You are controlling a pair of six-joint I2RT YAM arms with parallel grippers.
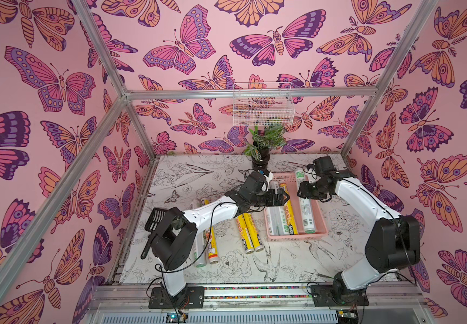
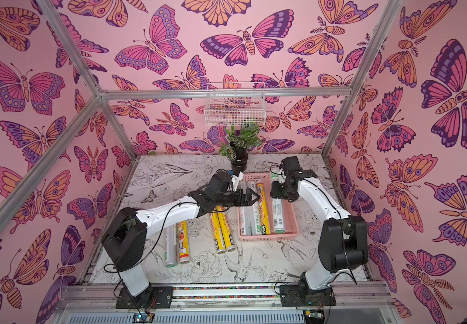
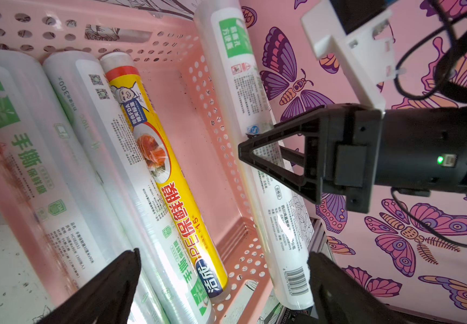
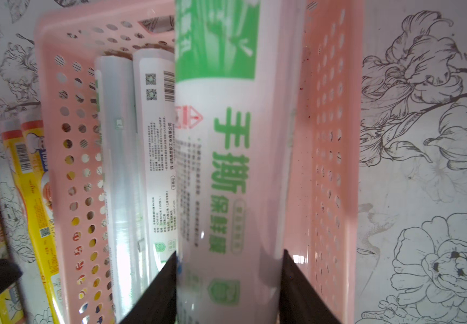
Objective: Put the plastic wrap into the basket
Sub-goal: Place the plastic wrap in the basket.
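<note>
The pink basket (image 1: 296,239) (image 2: 268,238) lies on the table's right half. Two silvery-clear rolls (image 3: 67,157) and a yellow roll (image 1: 289,214) (image 3: 167,168) of plastic wrap lie flat in it. My right gripper (image 1: 306,193) (image 4: 229,255) is shut on a white, green-printed roll (image 1: 308,221) (image 3: 243,92) (image 4: 226,168), which slants along the basket's right side with its far end above the rim. My left gripper (image 1: 284,197) (image 3: 223,254) hangs open over the basket's left part, holding nothing. Two yellow rolls (image 1: 250,232) and another pair (image 2: 176,244) lie on the table.
A potted plant (image 1: 263,151) stands just behind the basket. A white wire basket (image 1: 263,108) hangs on the back wall. A black slotted scoop (image 1: 153,218) sits at the left edge beside my left arm. The pair of rolls farther left lies partly under that arm.
</note>
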